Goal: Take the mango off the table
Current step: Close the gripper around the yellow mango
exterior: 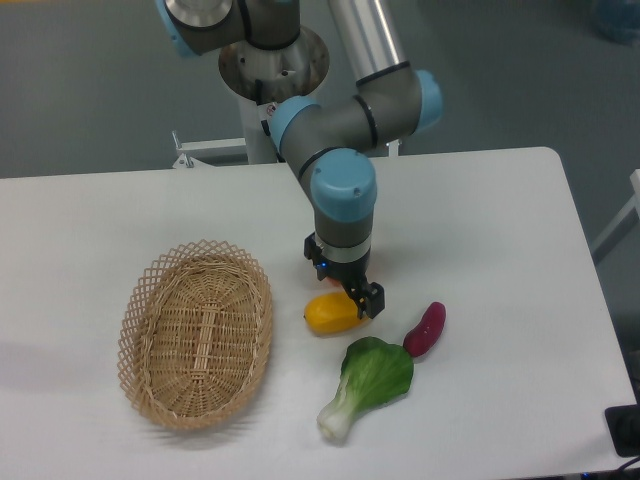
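The mango (328, 314) is a yellow-orange oblong fruit lying on the white table (120, 210) near its middle. My gripper (342, 282) hangs open directly over the mango's right half, one finger behind it and one finger (371, 299) at its right end. The right part of the mango is covered by the gripper. Nothing is held.
The round orange is hidden behind the gripper. A purple-red sweet potato (425, 329) lies right of the mango, a green bok choy (367, 382) just below it. A woven oval basket (197, 333) sits to the left. The robot base (272, 90) stands at the table's back edge.
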Controlling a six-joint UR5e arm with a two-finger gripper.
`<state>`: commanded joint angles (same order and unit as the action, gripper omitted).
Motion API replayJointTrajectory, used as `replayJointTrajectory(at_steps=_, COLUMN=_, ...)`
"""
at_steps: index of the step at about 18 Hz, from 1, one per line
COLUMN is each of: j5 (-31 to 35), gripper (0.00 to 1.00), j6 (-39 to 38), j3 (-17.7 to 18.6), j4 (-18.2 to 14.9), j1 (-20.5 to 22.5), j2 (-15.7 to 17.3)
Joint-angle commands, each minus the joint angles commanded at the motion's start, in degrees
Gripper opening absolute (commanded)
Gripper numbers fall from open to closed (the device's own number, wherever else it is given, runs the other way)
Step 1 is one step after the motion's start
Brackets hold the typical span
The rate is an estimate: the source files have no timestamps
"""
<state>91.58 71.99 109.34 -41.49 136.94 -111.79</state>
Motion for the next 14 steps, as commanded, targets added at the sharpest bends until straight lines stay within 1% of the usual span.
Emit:
replayJointTrajectory(at_steps=10, j5=0.0, gripper=1.0, j6=-1.3, j3=0.5, j4=1.4, j1=-1.1, j2=-1.4)
replayJointTrajectory(at_steps=11, j5=0.0, gripper=1.0, j6=-1.6, j3=0.5, j4=2.2, j1=-1.1, j2=-1.6)
replayJointTrajectory(at_steps=12, j5=0.0, gripper=0.98, j6=-1.8, j3=0.5, j4=3.1, j1=-1.1, j2=-1.8)
replayJointTrajectory(at_steps=13, j5=0.0, gripper=0.88, j6=-2.0, j3=0.5, j4=3.3, j1=-1.1, j2=-1.7)
replayJointTrajectory(at_steps=14, j5=0.0, gripper=0.79, j6=-2.0, j3=0.5, j4=3.4, j1=-1.1, j2=-1.6)
